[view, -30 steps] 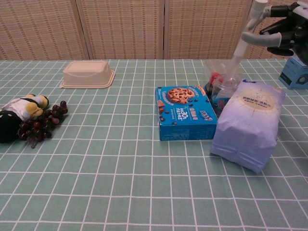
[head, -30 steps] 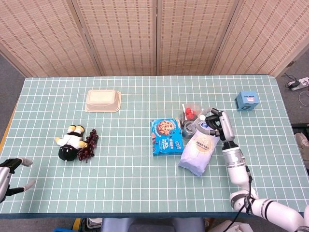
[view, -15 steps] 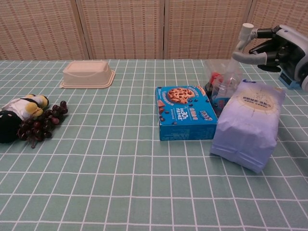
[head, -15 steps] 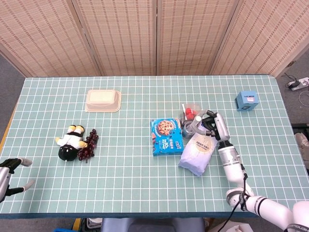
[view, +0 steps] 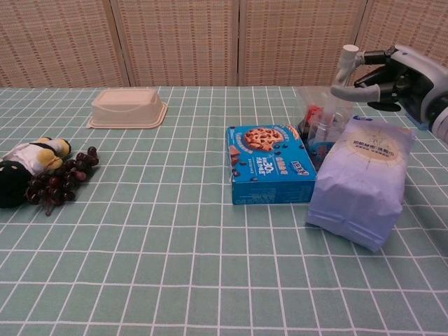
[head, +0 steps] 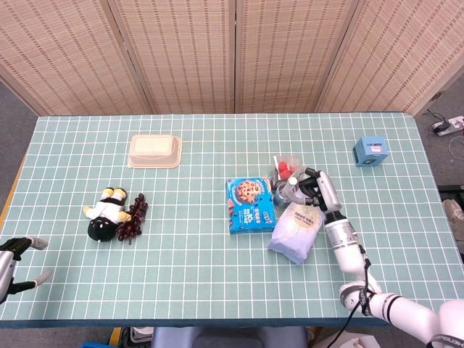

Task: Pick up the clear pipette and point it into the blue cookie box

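where green grid tablecloth (head: 217,254) ends, woven screens (head: 181,54) stand.

Left hand (head: 13,261) cut by frame edge at 8 o'clock; pipette (view: 334,98) tip down in clear cup; right hand (view: 402,77) partly cropped.

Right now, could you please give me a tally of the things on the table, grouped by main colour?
Blue: 2, the cookie box and the small cube box.
Beige: 1, the lidded tray.
Lavender: 1, the bag.
Clear: 3, the pipette, the cup and the plastic bag.
Black and yellow: 1, the plush toy.
Dark purple: 1, the grapes.
Total: 9.
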Controlling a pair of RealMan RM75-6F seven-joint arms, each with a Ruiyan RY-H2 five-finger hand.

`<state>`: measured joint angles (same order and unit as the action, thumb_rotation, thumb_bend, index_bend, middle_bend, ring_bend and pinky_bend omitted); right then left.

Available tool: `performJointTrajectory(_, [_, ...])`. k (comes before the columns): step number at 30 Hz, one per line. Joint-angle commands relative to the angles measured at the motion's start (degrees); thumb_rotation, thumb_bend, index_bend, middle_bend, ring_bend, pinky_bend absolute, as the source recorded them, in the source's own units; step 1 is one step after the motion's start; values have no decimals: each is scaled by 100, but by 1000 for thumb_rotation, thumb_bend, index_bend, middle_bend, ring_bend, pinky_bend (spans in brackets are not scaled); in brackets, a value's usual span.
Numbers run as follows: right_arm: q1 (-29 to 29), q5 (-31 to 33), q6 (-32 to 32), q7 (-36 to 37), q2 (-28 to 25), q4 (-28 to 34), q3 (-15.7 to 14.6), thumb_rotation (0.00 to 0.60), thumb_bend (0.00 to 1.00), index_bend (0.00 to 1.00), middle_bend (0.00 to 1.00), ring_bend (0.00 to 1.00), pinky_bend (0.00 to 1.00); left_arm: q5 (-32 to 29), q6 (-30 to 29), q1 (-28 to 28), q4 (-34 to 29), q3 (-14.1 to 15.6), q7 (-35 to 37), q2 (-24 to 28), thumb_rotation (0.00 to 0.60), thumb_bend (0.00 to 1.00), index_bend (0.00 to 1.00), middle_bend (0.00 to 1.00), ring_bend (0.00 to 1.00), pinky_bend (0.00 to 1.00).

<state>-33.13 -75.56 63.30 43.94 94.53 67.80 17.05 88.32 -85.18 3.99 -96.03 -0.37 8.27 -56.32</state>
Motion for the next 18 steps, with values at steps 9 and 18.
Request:
performJointTrajectory(9, [41, -118, 46, 80, -98, 37, -44, 600, 22, 396, 1000, 1000, 1000, -10, 23, 8, 6, -1, -20, -7, 600, 154, 480, 435, 353, 486])
performJointTrajectory(18, [308, -575, 699, -204, -535, 555, -196, 600, 0, 329, 1000, 1000, 1000, -27, 44, 14, 17, -2, -28, -10, 600, 154, 480, 435, 353, 486])
